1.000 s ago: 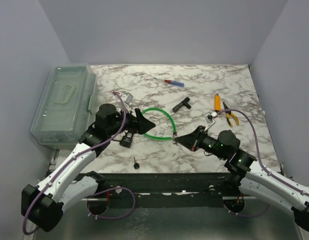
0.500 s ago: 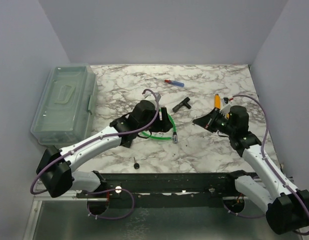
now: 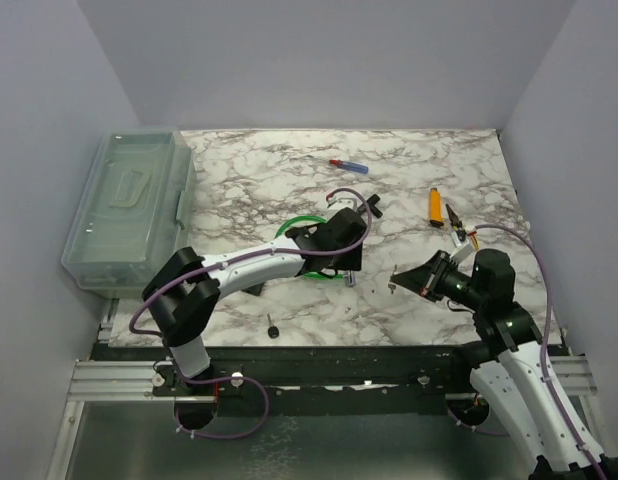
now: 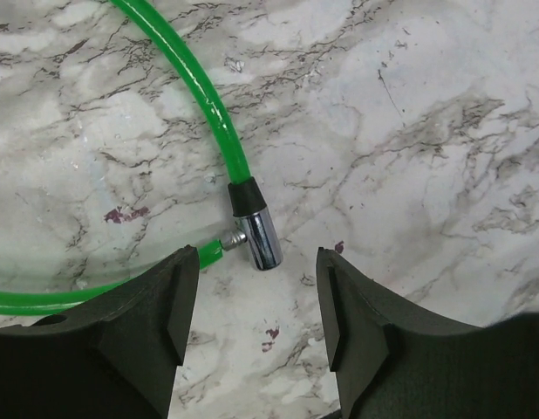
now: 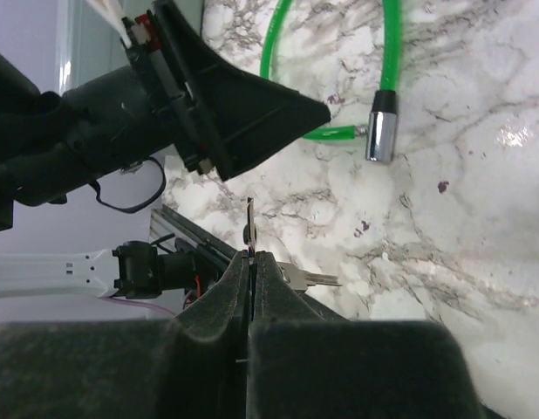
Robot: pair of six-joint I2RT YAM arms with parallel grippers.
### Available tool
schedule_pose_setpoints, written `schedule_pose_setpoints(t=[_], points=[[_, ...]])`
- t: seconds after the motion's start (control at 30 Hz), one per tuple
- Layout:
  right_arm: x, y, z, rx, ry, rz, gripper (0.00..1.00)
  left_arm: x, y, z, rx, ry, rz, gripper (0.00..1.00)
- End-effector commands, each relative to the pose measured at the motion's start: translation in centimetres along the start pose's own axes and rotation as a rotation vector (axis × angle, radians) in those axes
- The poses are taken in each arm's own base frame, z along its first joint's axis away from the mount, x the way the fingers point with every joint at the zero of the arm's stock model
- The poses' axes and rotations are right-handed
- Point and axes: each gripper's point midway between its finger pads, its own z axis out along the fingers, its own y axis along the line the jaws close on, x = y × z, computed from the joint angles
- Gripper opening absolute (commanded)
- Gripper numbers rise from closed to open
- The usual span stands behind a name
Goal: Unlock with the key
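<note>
A green cable lock is lying around the middle of the marble table, with part of its loop being hidden under the left arm. Its chrome lock head is resting flat on the stone at the near right end of the loop, and the cable's other end is meeting the side of the head. The left gripper is being held directly over the head, its fingers spread, with the head showing in the gap and nothing being grasped.

A key is being pinched between the pressed-together fingers of the right gripper, just to the right of the lock head and apart from it. The blade is sticking out past the fingertips, and a second key is showing beside them on the same bunch.

Farther out, a black T-shaped tool is lying just beyond the loop, and a red-and-blue screwdriver is lying toward the far edge. An orange tool and yellow-handled pliers are lying on the right side. A clear plastic box is sitting with its lid shut at the left edge, and a small black piece is lying near the table's near edge.
</note>
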Motion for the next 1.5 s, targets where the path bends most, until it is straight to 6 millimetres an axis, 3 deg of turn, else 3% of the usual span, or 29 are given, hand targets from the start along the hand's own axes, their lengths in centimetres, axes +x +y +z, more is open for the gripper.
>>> schedule_pose_setpoints(t=[0.0,0.13,0.4,0.63,0.83,0.93,1.07,1.17,1.47], points=[[0.8,-1.0,-1.4,0.097,0.012,0.034,0.0,-0.3,0.5,1.9,-0.127,-0.001,0.017,0.61],[0.4,-0.6,-2.2,0.118,-0.002,0.006,0.0,0.4,0.3,3.6,-0.19,0.031,0.077,0.6],[0.5,-0.1,-2.7,0.104,0.004,-0.01,0.0,1.9,0.3,5.3,-0.215,0.106,0.18,0.55],[0.9,-0.4,-2.6,0.099,0.011,-0.009,0.0,3.9,1.1,6.9,-0.248,0.179,0.188,0.52],[1.2,-0.5,-2.7,0.101,0.022,-0.009,0.0,4.5,1.2,8.5,-0.268,0.192,0.195,0.48],[1.2,-0.6,-2.7,0.108,0.025,-0.006,0.0,4.9,1.3,9.0,-0.272,0.202,0.191,0.34],[1.2,-0.6,-2.7,0.111,0.025,-0.004,0.0,5.3,1.0,9.1,-0.256,0.22,0.179,0.02],[1.3,-0.4,-2.8,0.105,0.029,-0.011,0.0,4.7,0.2,8.4,-0.218,0.224,0.137,0.0],[1.7,0.5,-2.4,0.033,0.068,-0.048,0.0,-1.4,-1.3,4.7,-0.048,0.193,-0.056,0.0]])
